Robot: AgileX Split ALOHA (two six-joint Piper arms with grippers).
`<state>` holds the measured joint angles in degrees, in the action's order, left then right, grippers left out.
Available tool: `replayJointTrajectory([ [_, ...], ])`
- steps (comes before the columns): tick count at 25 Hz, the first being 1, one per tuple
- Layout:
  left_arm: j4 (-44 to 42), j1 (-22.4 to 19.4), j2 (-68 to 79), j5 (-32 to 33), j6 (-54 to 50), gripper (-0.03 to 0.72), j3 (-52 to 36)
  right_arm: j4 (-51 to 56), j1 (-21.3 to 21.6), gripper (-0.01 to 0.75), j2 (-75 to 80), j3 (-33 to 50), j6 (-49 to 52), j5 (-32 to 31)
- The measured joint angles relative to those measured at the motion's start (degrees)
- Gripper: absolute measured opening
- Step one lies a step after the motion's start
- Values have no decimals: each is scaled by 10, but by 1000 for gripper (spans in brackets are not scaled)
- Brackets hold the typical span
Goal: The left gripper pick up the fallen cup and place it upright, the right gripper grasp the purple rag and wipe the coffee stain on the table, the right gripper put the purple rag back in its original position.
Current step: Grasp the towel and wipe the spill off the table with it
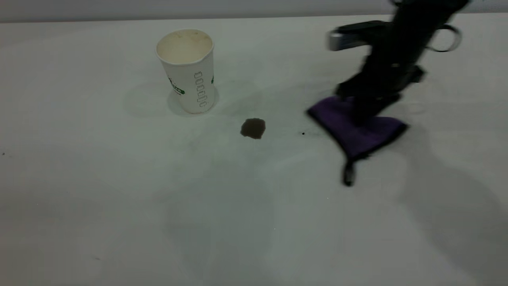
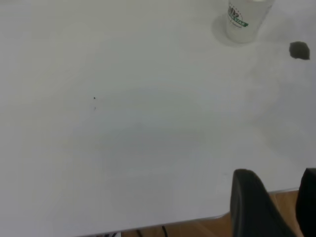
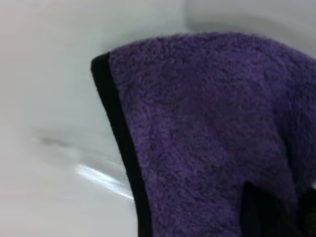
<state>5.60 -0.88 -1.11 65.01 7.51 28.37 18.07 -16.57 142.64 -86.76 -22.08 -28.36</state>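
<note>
The cup stands upright at the back left of the table, its mouth open upward; it also shows in the left wrist view. The coffee stain lies right of and nearer than the cup, and shows in the left wrist view. My right gripper is shut on the purple rag and holds it, slanted, right of the stain, its black corner loop hanging down. The rag fills the right wrist view around my right gripper. My left gripper is half open and empty at the table's edge, far from the cup.
A tiny black speck lies between the stain and the rag. The left wrist view shows the table's edge with a wooden floor beyond it. A grey wall runs behind the table.
</note>
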Motion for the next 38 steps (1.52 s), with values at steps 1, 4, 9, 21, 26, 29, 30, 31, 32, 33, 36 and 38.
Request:
replayJointTrajectory([
  [1,0,0,0,-1,0,287,0,5,-16,90,4,-8,-2,-1],
  [4,0,0,0,-1,0,287,0,16,-70,90,8,-38,-2,-18],
  [9,0,0,0,-1,0,287,0,24,-165,90,8,-63,2,-22],
  [21,0,0,0,-1,0,287,0,29,-228,90,17,-65,24,91],
  [26,0,0,0,-1,0,287,0,38,-169,90,40,-67,39,78],
  [29,0,0,0,-1,0,287,0,38,-134,90,41,-71,44,63],
  [30,0,0,0,-1,0,287,0,38,-120,90,41,-71,50,57],
  [31,0,0,0,-1,0,287,0,37,-103,90,41,-71,62,51],
  [32,0,0,0,-1,0,287,0,34,-86,90,41,-73,78,44],
  [33,0,0,0,-1,0,287,0,29,-72,90,40,-73,97,36],
  [36,0,0,0,-1,0,287,0,10,-21,90,39,-76,146,8],
  [38,0,0,0,-1,0,287,0,-6,5,90,38,-76,167,-15],
])
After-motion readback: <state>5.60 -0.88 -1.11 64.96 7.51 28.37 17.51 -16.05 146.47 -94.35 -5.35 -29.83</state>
